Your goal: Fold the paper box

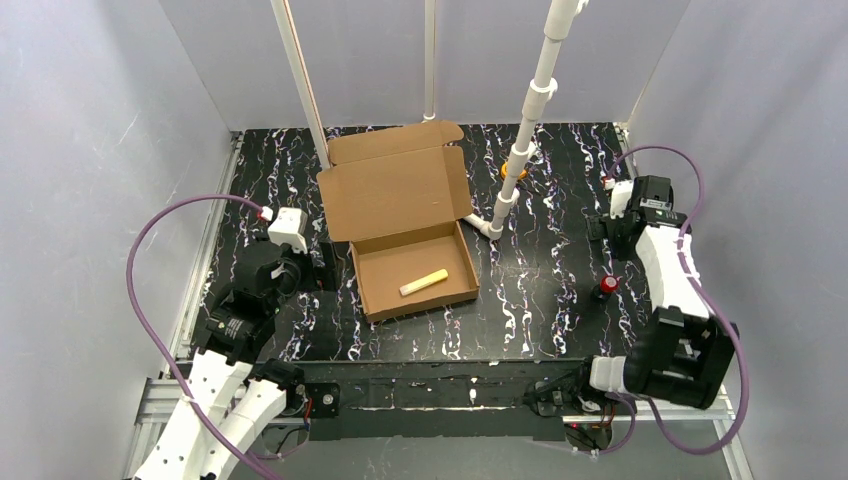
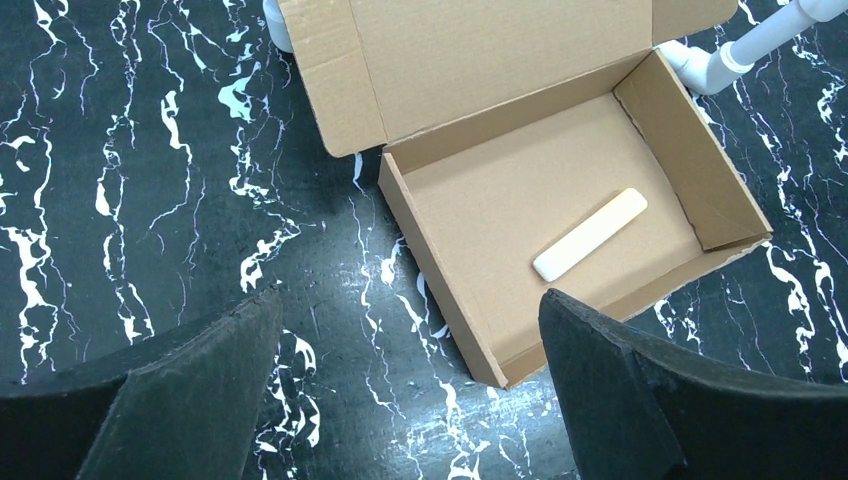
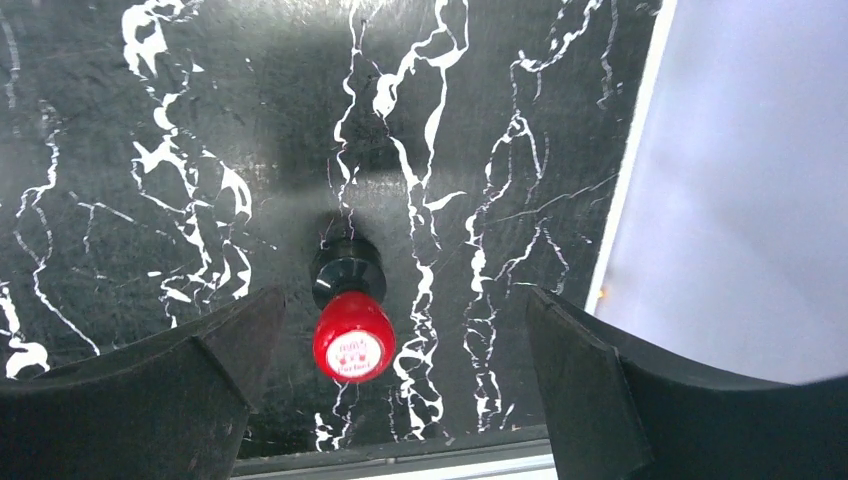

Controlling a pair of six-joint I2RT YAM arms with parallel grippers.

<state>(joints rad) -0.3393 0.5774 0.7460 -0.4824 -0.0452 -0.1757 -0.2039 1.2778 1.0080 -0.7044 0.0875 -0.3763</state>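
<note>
Top camera alone takes in the whole paper box (image 1: 400, 215): mid-table, tray nearest the arms, lid open toward the far wall, a white pipe (image 1: 520, 150) just right of the lid. Left wrist camera alone looks closely into the tray: pale yellowish stick (image 2: 590, 234) lying diagonally on the floor, clear of every wall. Right wrist camera shows a small dark item with a red cap (image 3: 353, 345) on the black marbled table (image 3: 150, 120), cap print too small to read.

Left gripper (image 2: 408, 305) poised left of the box, angled down at the tray's near-left corner, jaws spread wide, gripping nothing. Right gripper (image 3: 402, 295) well apart from the box by the table's right edge, behind the red cap, jaws equally wide, empty.
</note>
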